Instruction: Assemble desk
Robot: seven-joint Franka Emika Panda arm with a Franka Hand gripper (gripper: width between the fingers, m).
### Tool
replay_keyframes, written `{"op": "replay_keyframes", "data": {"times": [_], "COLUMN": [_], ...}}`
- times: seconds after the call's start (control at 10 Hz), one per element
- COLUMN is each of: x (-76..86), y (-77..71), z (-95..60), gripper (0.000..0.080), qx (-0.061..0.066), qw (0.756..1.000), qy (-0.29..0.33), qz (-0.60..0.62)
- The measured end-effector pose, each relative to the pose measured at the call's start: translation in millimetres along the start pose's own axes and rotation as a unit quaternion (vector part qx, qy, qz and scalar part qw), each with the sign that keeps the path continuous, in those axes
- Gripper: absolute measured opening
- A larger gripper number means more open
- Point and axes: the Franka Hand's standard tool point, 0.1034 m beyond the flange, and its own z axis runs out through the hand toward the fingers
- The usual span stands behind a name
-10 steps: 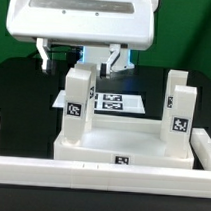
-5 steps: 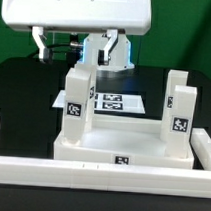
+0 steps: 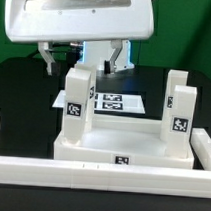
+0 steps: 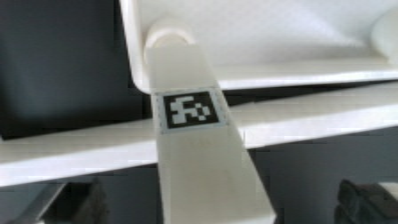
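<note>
Nearest to me in the exterior view, a long white rail (image 3: 100,173) runs across the front of the black surface (image 3: 24,89). Just behind it sits the desk top (image 3: 116,144), a wide rimmed tray with a tag on its front wall. Four legs stand upright in its corners: two at the exterior view's left, the other two (image 3: 180,105) at the exterior view's right, all tagged. Behind them the marker board (image 3: 116,100) lies flat. Farthest back, my hand (image 3: 99,55) hangs above a left leg, released, its fingers (image 3: 117,57) spread wide and gripping nothing. The wrist view shows that leg's tagged face below, straddled but untouched.
</note>
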Motion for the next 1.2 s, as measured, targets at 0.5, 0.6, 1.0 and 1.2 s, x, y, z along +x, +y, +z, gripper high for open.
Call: {"op": "replay_keyframes", "data": {"times": [0.5, 0.6, 1.0, 1.2], "x": [0.8, 4.7, 4.8, 4.1], "y": [0.6, 3.3, 5.3, 8.4], "z": [2.5, 3.9, 15.0, 16.0], "gripper": [0.0648, 0.0648, 0.0648, 0.0648], "qx": [0.005, -0.024, -0.039, -0.039], "qw": [0.998, 0.996, 0.994, 0.994], "qy": [-0.056, -0.062, -0.068, -0.069], "qz": [-0.011, -0.058, -0.076, -0.075]}}
